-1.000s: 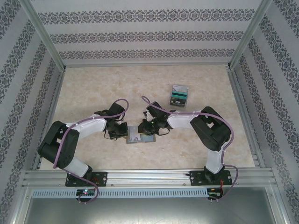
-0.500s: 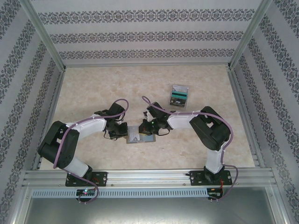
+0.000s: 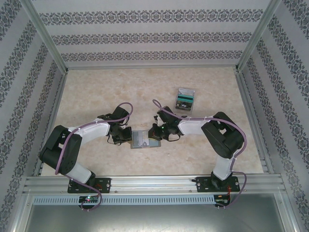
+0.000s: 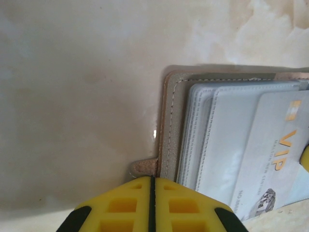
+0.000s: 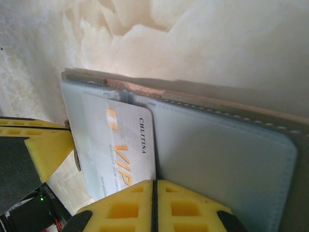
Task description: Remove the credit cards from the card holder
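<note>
Caution: pressing clenched right hand [image 5: 154, 186] onto VIP card [image 5: 120, 150], bracing open holder [image 4: 169, 121] on desk [image 3: 96, 92] at its tab [image 4: 144, 167] with clenched left hand [image 4: 152, 181]; risking slipping off card or shifting whole holder.

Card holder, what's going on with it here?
Both arms are at the card holder, which lies open on the table. The left pincer is shut right at the side tab, apparently steadying it. The right pincer is shut at the edge of a VIP card sticking out of its pocket; whether it actually pinches the card isn't clear. The card is not out yet.
</note>
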Action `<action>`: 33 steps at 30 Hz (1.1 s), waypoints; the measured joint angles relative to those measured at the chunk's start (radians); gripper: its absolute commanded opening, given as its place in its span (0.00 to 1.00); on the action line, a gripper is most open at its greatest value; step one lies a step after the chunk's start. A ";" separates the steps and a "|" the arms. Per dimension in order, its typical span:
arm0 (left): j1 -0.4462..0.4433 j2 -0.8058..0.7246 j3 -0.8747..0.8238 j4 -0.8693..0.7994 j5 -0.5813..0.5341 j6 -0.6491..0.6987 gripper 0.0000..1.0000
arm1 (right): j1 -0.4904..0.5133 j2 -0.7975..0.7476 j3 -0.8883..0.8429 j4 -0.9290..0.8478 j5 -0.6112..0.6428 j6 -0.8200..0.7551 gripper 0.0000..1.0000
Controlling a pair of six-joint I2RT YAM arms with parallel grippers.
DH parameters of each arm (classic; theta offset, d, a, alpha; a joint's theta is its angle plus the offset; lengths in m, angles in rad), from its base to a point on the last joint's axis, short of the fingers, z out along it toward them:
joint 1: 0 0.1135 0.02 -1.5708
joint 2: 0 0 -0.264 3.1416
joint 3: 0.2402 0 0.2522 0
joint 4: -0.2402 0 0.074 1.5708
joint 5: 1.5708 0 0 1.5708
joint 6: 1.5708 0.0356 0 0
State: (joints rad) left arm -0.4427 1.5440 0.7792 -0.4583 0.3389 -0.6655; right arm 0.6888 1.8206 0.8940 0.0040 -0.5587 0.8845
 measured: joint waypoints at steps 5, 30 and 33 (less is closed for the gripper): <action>0.000 0.000 0.000 0.000 0.000 0.000 0.00 | 0.003 0.003 0.005 0.008 -0.011 0.001 0.17; 0.000 0.000 0.000 0.000 0.000 0.001 0.00 | 0.008 0.057 0.036 0.061 -0.061 -0.001 0.02; 0.000 0.000 0.000 0.000 0.000 0.001 0.00 | -0.013 0.038 0.023 0.048 -0.065 -0.020 0.02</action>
State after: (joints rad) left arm -0.4427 1.5440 0.7795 -0.4583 0.3393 -0.6647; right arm 0.6762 1.8587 0.9169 0.0517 -0.6235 0.8642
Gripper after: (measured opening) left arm 0.045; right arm 0.058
